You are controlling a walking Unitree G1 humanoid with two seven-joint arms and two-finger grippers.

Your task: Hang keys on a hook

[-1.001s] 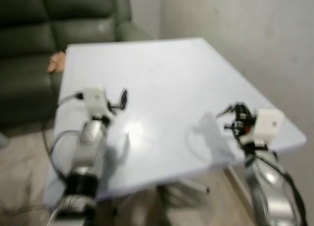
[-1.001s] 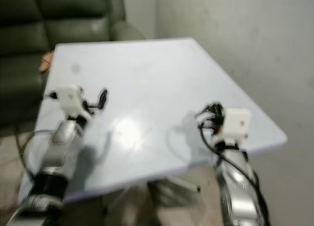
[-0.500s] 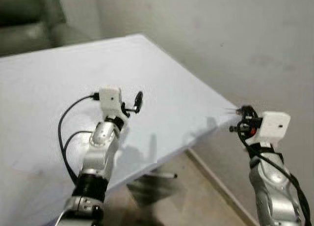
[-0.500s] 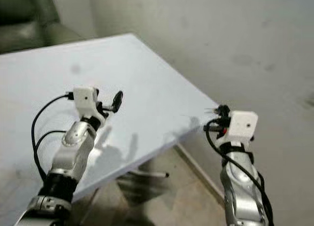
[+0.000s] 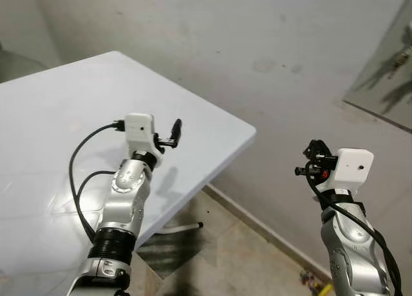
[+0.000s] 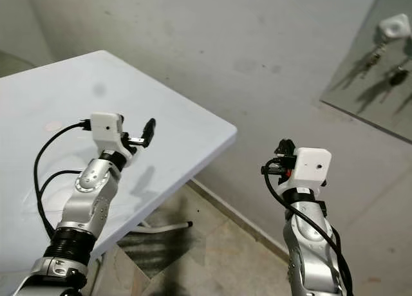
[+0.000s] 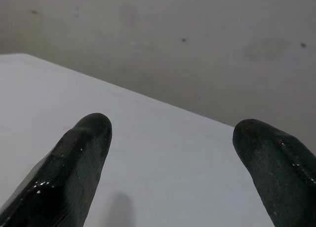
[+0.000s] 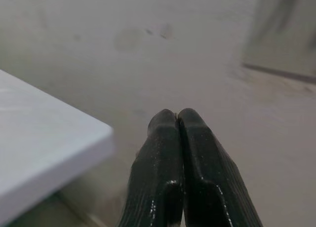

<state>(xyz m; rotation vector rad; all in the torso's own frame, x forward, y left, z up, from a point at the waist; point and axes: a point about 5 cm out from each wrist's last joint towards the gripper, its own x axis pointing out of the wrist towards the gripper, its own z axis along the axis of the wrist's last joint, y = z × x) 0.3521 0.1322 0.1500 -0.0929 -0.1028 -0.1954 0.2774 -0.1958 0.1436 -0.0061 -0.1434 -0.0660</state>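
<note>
Holding right gripper [image 8: 178, 119] pressed shut off the table's [image 5: 212, 116] far corner, keys unseen between its fingers; left gripper [image 7: 173, 138] spread, empty. Risk I note: keys slipping before reaching the hook [image 6: 394, 27] up right.

The table [image 5: 77, 109] runs off the left and lower edges of both eye views, its legs mostly hidden beneath the top. A panel [image 6: 380, 58] on the wall is cut by the right edge; the small dark shapes and white object on it are hanging keys and a hook. The right pincer [image 8: 177, 119] has fingertips pressed together, and whether anything lies between them cannot be told. A small coloured object [image 5: 315, 284] on the floor is too small to name.
</note>
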